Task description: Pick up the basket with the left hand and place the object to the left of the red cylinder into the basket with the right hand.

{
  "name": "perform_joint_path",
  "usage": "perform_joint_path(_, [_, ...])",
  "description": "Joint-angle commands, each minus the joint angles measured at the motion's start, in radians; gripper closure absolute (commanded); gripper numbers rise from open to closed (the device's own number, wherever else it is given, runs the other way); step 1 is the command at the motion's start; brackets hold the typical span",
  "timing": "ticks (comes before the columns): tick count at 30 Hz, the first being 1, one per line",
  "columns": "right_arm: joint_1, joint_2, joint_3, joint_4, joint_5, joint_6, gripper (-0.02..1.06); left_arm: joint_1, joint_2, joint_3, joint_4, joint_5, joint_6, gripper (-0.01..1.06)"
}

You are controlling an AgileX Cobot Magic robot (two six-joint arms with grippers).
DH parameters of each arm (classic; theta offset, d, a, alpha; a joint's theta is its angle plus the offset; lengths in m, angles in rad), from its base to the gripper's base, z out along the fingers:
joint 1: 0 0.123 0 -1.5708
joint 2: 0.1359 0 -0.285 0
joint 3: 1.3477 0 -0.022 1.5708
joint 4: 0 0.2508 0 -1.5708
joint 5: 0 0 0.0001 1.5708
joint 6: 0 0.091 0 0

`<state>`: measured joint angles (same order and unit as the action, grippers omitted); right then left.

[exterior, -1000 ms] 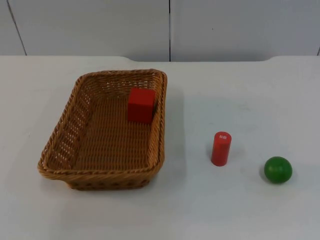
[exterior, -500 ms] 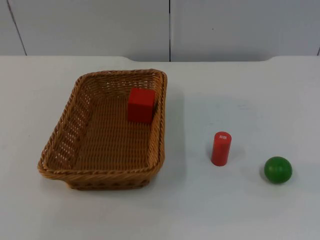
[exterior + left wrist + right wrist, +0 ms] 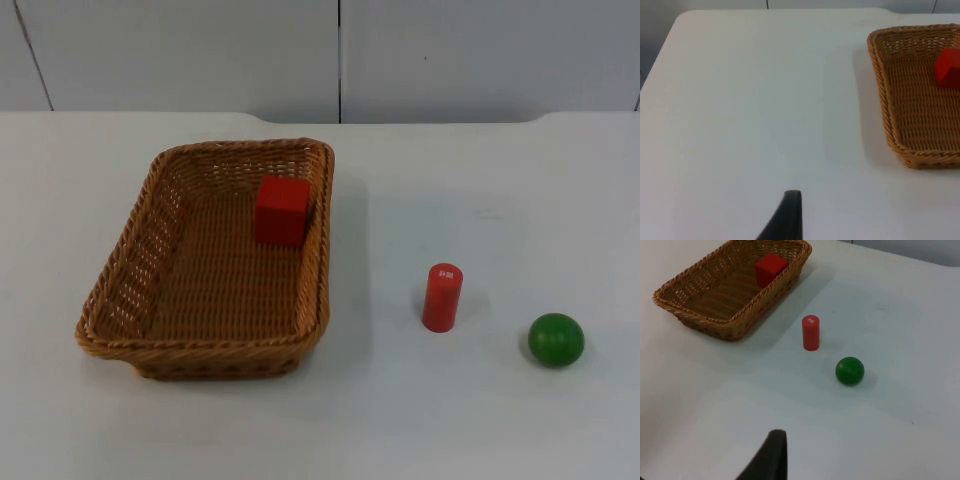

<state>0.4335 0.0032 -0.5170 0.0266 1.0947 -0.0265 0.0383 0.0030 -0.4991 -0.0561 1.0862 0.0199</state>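
A woven wicker basket [image 3: 112, 268] rests on the white table at the left, with no gripper touching it. Inside it, near the far right wall, sits a red cube [image 3: 283, 210]. A red cylinder [image 3: 442, 297] stands upright to the right of the basket. My left gripper [image 3: 789, 216] hangs above bare table, well to the left of the basket [image 3: 881, 90] and the cube [image 3: 948, 67]. My right gripper [image 3: 771, 455] is held back high over the near table, away from the cylinder [image 3: 810, 333], the basket [image 3: 715, 322] and the cube [image 3: 770, 268].
A green ball [image 3: 556, 339] lies right of the cylinder, near the table's front right; it is also in the right wrist view [image 3: 849, 371]. The grey partition wall [image 3: 340, 55] closes off the far edge of the table.
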Motion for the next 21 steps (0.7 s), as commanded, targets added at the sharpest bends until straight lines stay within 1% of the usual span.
perform_joint_path(1, [-0.005, -0.003, 0.003, -0.027, -0.015, 0.020, -0.01, -0.001, -0.003, 0.004, 0.006, -0.013, -0.005, 0.12])
perform_joint_path(2, [-0.005, -0.003, 0.003, -0.039, -0.015, 0.037, -0.01, -0.001, -0.003, 0.004, 0.006, -0.013, -0.005, 0.12])
perform_joint_path(3, [-0.005, -0.003, 0.003, -0.047, -0.015, 0.041, -0.01, -0.001, -0.003, 0.004, 0.006, -0.013, -0.005, 0.09])
perform_joint_path(5, [-0.005, -0.003, 0.003, -0.047, -0.015, 0.039, -0.01, -0.001, -0.003, 0.004, 0.006, -0.013, -0.005, -0.01])
perform_joint_path(21, [-0.005, -0.003, 0.003, -0.047, -0.017, 0.039, -0.01, -0.001, -0.003, 0.004, 0.006, -0.013, -0.005, 0.00])
